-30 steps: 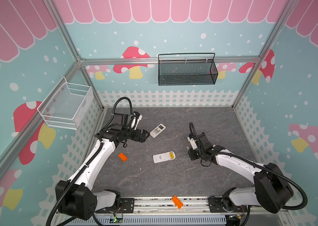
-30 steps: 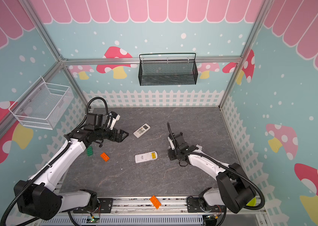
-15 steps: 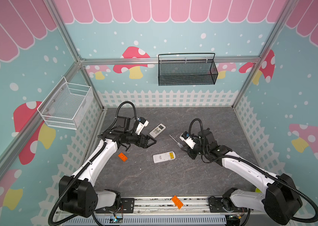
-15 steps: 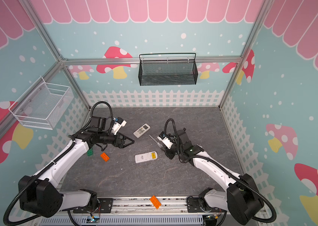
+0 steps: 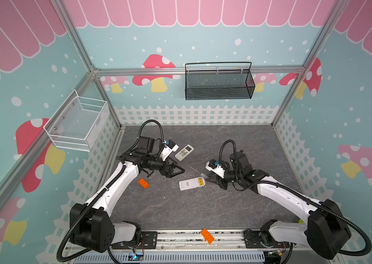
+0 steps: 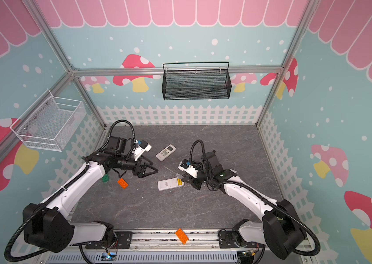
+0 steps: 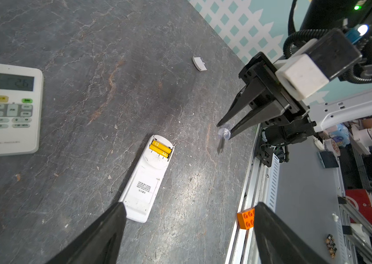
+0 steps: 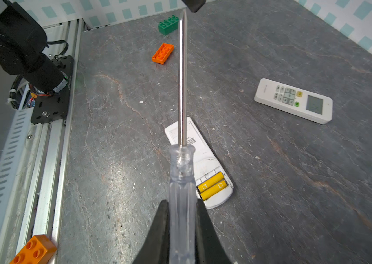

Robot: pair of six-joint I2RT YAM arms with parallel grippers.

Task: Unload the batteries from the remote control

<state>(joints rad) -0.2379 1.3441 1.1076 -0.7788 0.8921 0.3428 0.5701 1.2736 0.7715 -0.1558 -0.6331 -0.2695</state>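
Left gripper (image 7: 189, 205): fingers apart, empty; remote (image 7: 145, 180) near their tips.
Right gripper (image 8: 182, 202): clamped on screwdriver (image 8: 181, 91).
Remote: unpinned; prying could skid it.
Screwdriver: might twist between fingers.
Batteries (image 8: 212, 185): two yellow, seated in remote beside right fingers; may fly out.

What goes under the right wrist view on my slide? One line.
The right gripper shut on a clear-handled screwdriver, with a face-down remote holding two yellow batteries in its open bay.

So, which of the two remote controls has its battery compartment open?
The remote control beside the right gripper: its back faces up, showing two yellow batteries. The other remote control lies screen up.
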